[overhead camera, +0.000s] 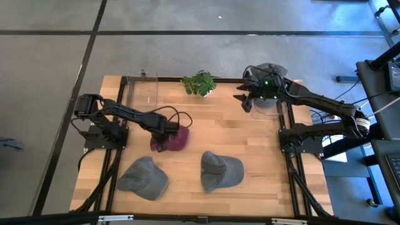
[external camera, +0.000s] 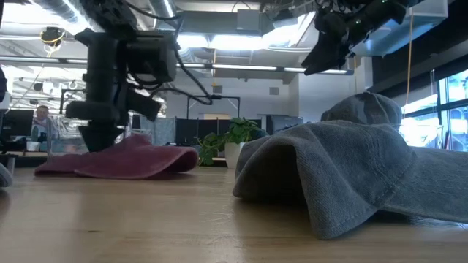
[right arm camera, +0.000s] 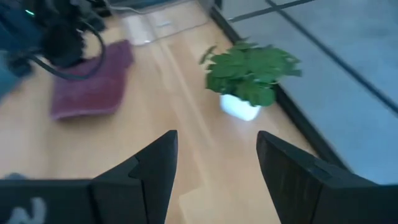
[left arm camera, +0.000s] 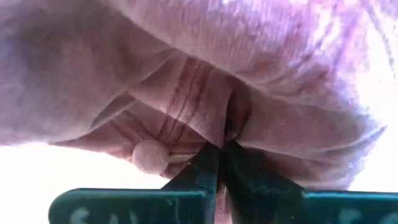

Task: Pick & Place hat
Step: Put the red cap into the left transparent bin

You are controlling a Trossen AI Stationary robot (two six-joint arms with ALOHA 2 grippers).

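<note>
A pale wooden tabletop [overhead camera: 206,134] is sitting on a grey concrete floor [overhead camera: 187,56] crossed by dark seam lines. Near the tabletop's far edge a small green potted plant [overhead camera: 200,84] is standing in a white pot. Beyond the plant, long ceiling lights [external camera: 241,67] are glowing under exposed ducts [external camera: 157,11], and daylight is coming through a window [external camera: 450,98] off to the side.

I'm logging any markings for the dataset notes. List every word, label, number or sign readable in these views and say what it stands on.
No text reads cleanly in any view.
Left end effector, shut on the maroon hat: pale marks on its body, cut off and too blurred to read.
Right end effector, open: a pale mark at the picture's corner, cut off, unreadable.
Grey hats and the potted plant: no lettering visible.
</note>
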